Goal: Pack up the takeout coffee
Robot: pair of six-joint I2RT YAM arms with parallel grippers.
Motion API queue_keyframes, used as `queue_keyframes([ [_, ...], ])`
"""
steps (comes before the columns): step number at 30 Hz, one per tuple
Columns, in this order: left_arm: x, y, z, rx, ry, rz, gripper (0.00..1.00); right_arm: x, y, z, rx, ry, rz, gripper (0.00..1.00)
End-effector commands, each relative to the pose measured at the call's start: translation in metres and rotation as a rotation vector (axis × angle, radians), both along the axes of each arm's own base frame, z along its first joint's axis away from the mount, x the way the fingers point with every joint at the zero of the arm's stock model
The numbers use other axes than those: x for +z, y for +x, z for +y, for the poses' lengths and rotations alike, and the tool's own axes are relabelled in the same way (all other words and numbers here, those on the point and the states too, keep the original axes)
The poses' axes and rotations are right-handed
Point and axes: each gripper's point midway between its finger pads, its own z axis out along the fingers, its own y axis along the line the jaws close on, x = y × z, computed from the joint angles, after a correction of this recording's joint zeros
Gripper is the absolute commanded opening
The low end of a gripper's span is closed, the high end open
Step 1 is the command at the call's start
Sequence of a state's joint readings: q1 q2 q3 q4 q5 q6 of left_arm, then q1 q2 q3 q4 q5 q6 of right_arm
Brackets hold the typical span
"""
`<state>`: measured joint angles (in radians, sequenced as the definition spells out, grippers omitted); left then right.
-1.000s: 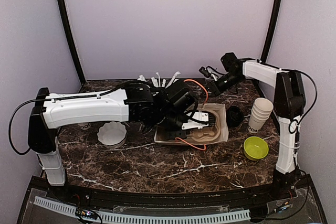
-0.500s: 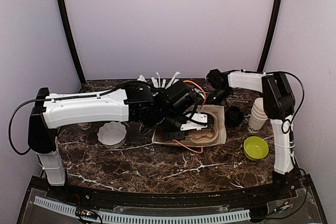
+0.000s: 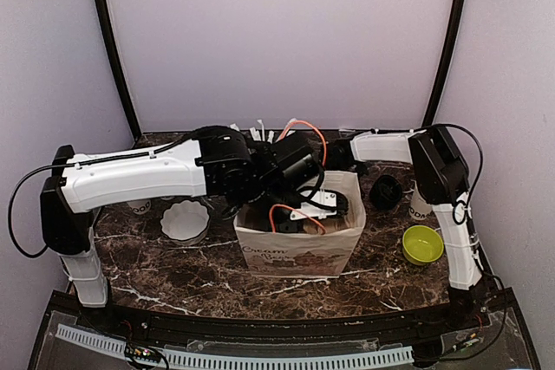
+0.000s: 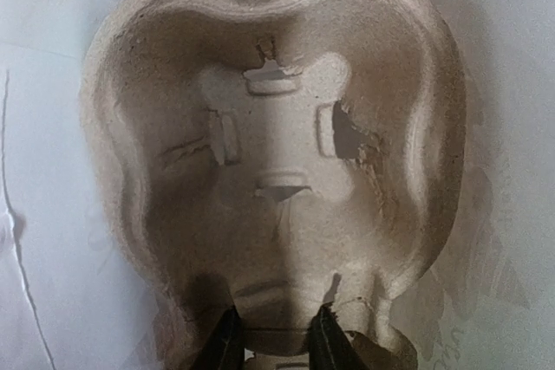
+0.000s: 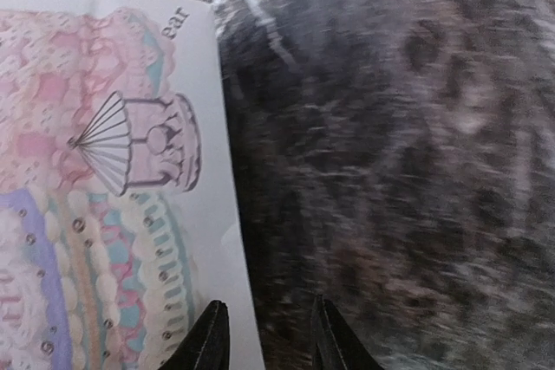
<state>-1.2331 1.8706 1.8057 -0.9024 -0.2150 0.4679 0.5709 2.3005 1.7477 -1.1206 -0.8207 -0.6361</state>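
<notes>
A white paper bag (image 3: 299,253) stands upright at mid-table with its printed front toward me. My left gripper (image 4: 276,344) reaches down into it, shut on the near rim tab of a brown pulp cup carrier (image 4: 277,153) that lies against the bag's white inside (image 4: 43,171). My right gripper (image 5: 269,340) is behind the bag's right rear corner. It is open, and the edge of the bag's printed side (image 5: 104,171) runs between its fingers. One black cup (image 3: 386,190) lies on its side right of the bag. A white lettered cup (image 3: 139,206) peeks out under the left arm.
A green bowl (image 3: 422,244) sits at the front right, with a stack of white cups (image 3: 420,204) behind it, mostly covered by the right arm. A white fluted paper piece (image 3: 185,219) lies left of the bag. Wrapped straws (image 3: 260,133) poke up at the back.
The bag has gone from lying flat to standing upright. The left gripper stayed on the carrier inside it. The right gripper has swung left and down to the bag's rear corner.
</notes>
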Motion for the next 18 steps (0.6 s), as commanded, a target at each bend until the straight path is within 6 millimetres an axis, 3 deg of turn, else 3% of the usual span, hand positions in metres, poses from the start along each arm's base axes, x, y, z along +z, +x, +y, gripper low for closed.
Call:
queue_keyframes([
  [1,0.020,-0.041,0.023,-0.005,-0.005,0.151,0.26,0.007,-0.021,-0.002,0.044,0.020,0.067,0.32],
  [6,0.009,-0.053,0.036,0.057,0.054,0.221,0.26,0.011,-0.015,-0.011,0.023,-0.022,0.012,0.31],
  [12,-0.004,-0.058,0.041,0.083,0.088,0.259,0.26,0.039,-0.001,-0.030,-0.027,-0.018,-0.056,0.32],
  [18,-0.019,-0.047,0.041,0.106,0.140,0.218,0.26,0.081,0.023,-0.054,-0.126,0.008,-0.168,0.37],
])
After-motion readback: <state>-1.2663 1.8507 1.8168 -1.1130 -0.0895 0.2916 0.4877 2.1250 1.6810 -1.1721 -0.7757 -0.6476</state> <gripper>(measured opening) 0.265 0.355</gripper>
